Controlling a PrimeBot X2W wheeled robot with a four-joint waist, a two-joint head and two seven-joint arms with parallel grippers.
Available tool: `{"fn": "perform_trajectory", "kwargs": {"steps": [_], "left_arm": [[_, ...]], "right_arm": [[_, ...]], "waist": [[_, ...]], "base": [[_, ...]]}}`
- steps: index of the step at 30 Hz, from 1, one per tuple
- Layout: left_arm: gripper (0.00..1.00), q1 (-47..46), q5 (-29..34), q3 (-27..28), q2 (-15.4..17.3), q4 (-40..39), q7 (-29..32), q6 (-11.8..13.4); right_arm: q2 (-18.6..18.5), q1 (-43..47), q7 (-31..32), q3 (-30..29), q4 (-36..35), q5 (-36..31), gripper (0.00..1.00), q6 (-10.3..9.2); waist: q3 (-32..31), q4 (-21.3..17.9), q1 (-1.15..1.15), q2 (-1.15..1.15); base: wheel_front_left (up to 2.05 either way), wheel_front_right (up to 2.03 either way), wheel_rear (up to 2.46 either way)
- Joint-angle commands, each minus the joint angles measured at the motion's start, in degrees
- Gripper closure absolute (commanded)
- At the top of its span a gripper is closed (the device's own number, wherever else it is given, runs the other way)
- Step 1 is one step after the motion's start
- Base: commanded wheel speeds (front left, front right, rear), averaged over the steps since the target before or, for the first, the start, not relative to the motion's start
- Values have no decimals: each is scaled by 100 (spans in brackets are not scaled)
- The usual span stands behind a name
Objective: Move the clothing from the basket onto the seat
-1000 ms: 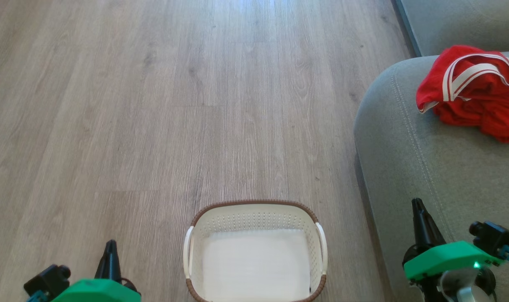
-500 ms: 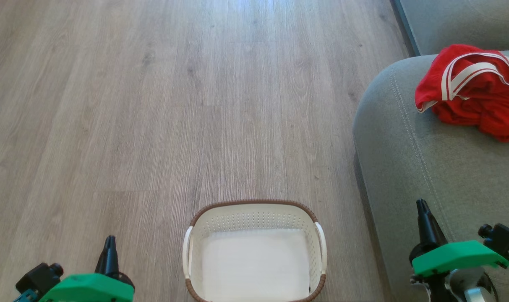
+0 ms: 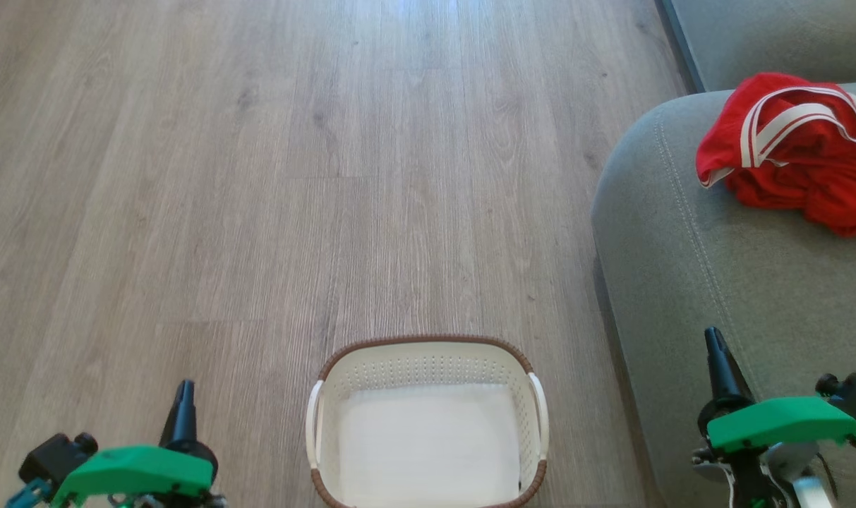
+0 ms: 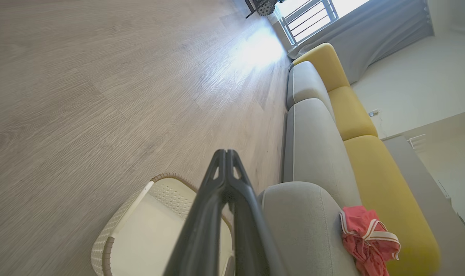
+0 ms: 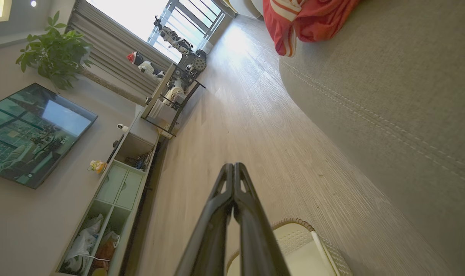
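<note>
**Floor** (image 3: 258, 176): pale grey-brown wood-look planks. They run ahead of both grippers, with a bright patch of daylight at the far end.

**Room, from the right wrist:** to the left of the right gripper's fingers there is a wall-hung television (image 5: 33, 134). Below it is a low cabinet (image 5: 117, 191) with pale green doors and open shelves that hold bags. Further ahead are a leafy plant (image 5: 52, 53), a grey curtain (image 5: 113, 69) and a dark rack (image 5: 174, 96) loaded with small items beside the bright window (image 5: 148, 15).

**Room, from the left wrist:** yellow back cushions (image 4: 351, 111) line the far side of the sofa, against a cream wall (image 4: 428, 76).

**Left gripper** (image 3: 185, 388): fingers pressed together, grasping nothing. It hangs over bare floor.

**Right gripper** (image 3: 712, 337): fingers pressed together, grasping nothing. It hangs over the front part of the seat.

**Seat** (image 3: 717, 282): grey-green fabric cushion with a rounded corner and a pale double seam. It lies under and ahead of the right gripper and well to the right of the left gripper.

**Basket** (image 3: 428, 342): cream perforated plastic with a brown rim and white side handles. It stands on the floor between the two grippers, to the right of the left one and to the left of the right one. It sits close beside the seat's front edge, and its white bottom is in plain sight.

**Clothing** (image 3: 794, 148): a crumpled red heap with white stripes. It lies on the seat well ahead of the right gripper and a little to its right, apart from the basket. Between the right fingertips and the heap lies plain seat fabric crossed by the seam.
</note>
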Motion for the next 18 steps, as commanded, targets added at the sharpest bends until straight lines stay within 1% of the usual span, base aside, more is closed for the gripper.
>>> {"fn": "perform_trajectory", "kwargs": {"steps": [1,18], "left_arm": [[100,-332,-161,190,32,-164,41,-69],[100,-538,-1106,427,-43,-120,322,-328]], "right_arm": [[-4,-297,58,18,-205,190,100,0],[-1,-374,341,-78,-219,1295,100,0]], "waist": [[1,-2,0,0],[11,-28,0,0]], "base": [[0,0,0],[0,0,0]]}}
